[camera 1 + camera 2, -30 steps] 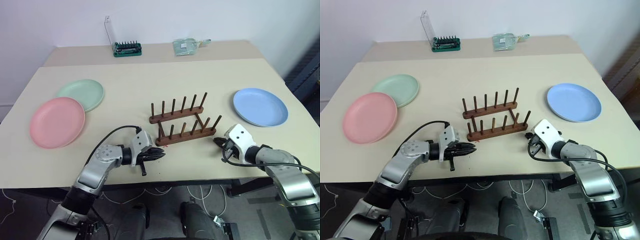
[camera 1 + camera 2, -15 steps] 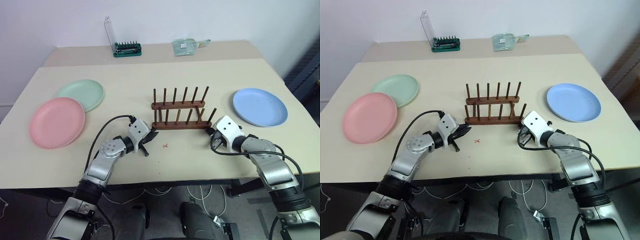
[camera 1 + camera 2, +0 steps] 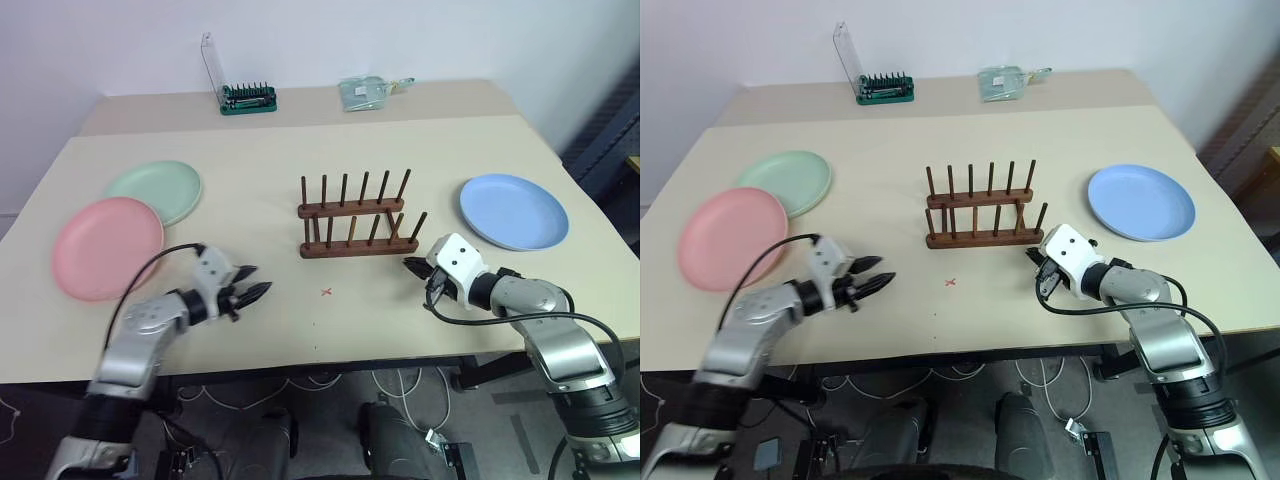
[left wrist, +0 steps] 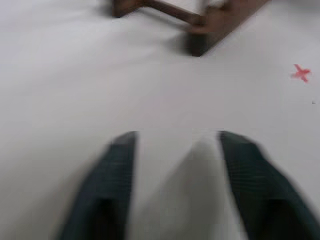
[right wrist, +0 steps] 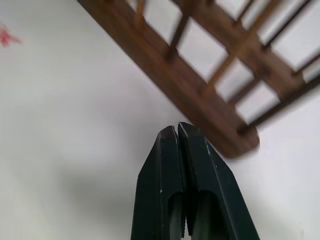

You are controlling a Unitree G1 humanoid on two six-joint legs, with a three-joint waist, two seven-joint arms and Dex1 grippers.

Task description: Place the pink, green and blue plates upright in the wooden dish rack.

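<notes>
The wooden dish rack [image 3: 352, 226] stands empty at mid-table, its two peg rows running side to side. At the left, the pink plate [image 3: 107, 247] lies flat, overlapping the green plate [image 3: 154, 190] behind it. The blue plate [image 3: 513, 211] lies flat at the right. My left gripper [image 3: 252, 283] hovers open and empty over bare table, left of and nearer than the rack. In the left wrist view its fingers [image 4: 116, 170] are spread, with a rack corner [image 4: 200, 31] beyond. My right gripper [image 3: 412, 265] is shut and empty, its tip just off the rack's near right end [image 5: 230, 140].
A red cross mark [image 3: 326, 292] is on the table in front of the rack. A green-based tool holder [image 3: 248, 98] and a clear plastic bag [image 3: 365, 92] sit on the far table. The table's front edge [image 3: 330, 362] runs close below both grippers.
The rack has gone from skewed to square across the table. My left gripper has drawn away from it to the left and opened. The right gripper has edged toward the rack's end, still shut.
</notes>
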